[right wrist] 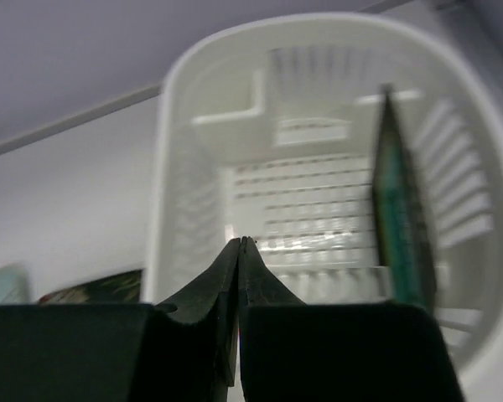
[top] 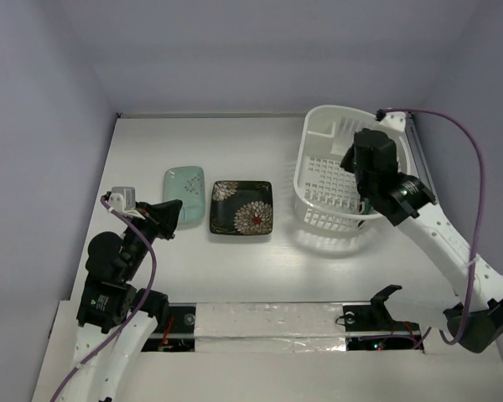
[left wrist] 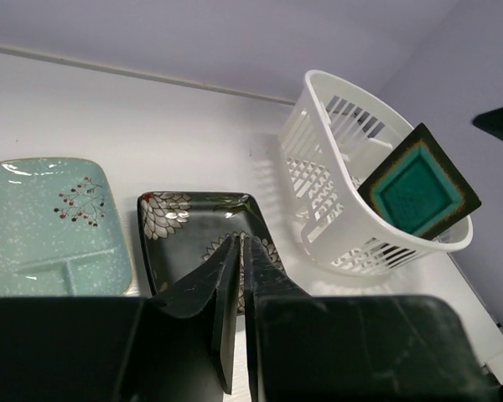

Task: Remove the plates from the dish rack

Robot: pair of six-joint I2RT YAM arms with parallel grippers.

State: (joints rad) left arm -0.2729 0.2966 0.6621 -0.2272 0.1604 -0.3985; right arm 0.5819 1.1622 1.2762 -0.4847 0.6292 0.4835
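Note:
The white dish rack (top: 300, 172) stands at the right. A dark plate with a teal centre and brown rim (left wrist: 419, 186) stands on edge in it, leaning on its right wall; it shows edge-on in the right wrist view (right wrist: 398, 218). A pale mint-green plate (top: 184, 186) and a dark floral plate (top: 242, 208) lie flat on the table to the rack's left. My right gripper (right wrist: 243, 243) is shut and empty, hanging over the rack's inside (top: 365, 146), left of the teal plate. My left gripper (left wrist: 241, 241) is shut and empty, low by the mint plate's front left corner.
The rack (right wrist: 260, 42) has a small compartment at its far left corner. White walls close the table at the back and both sides. A taped strip runs along the near edge between the arm bases (top: 268, 322).

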